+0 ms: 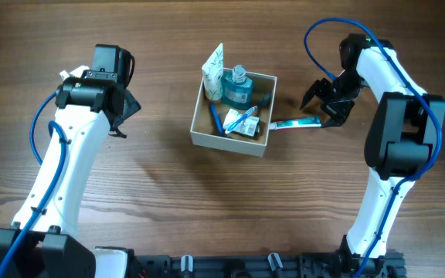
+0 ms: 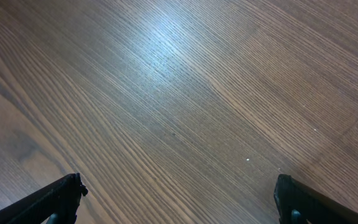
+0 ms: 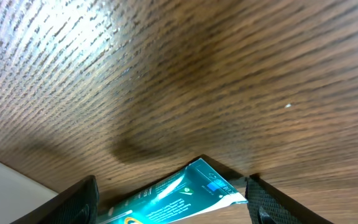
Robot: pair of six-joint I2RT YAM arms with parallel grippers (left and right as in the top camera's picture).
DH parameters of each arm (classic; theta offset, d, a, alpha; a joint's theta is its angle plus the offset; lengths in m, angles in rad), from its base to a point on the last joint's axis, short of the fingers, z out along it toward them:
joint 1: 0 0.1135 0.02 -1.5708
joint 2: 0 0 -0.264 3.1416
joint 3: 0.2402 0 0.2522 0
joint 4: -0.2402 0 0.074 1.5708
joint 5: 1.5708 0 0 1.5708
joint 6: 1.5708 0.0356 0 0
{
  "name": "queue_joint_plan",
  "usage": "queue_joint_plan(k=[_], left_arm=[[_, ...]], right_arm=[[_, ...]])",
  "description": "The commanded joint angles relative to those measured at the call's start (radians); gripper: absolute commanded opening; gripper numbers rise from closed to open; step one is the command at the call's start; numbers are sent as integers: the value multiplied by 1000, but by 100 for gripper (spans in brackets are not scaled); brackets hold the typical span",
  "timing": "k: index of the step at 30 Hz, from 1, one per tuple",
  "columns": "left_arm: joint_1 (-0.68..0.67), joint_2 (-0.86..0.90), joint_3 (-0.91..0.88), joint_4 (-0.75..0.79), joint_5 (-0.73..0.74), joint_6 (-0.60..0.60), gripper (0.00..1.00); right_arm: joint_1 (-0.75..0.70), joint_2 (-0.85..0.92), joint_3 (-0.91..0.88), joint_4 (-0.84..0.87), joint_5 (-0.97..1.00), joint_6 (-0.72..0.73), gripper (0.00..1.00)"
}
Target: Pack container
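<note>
Now one container (image 1: 226, 144); one teal tube (image 1: 292, 123) lies within right gripper (image 1: 317, 114), jaws parted; left gripper (image 2: 179, 202) agape.

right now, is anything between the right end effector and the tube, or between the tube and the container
Nothing visible. The tube lies on the table with its end inside the open right end effector. Only the container wall beside it separates it from the inside.

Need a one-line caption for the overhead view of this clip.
Right gripper, jaws open around the end of a teal tube lying on the table beside the partly packed container.
</note>
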Motion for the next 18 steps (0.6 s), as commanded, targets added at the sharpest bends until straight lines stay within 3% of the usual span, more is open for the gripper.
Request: queue_joint_plan(k=[1,6,11,18], left_arm=[[4,4,-6,0,-16,-17,100],[4,4,-6,0,-16,-17,100],[4,4,-6,0,-16,-17,100],[4,4,-6,0,-16,-17,100]], right_arm=[[15,43,-16,10,5,60,77],[12,43,-16,7,45,84,78],[6,43,-16,-14,-64,127,78],[5,29,-15,-82,-50,259,75]])
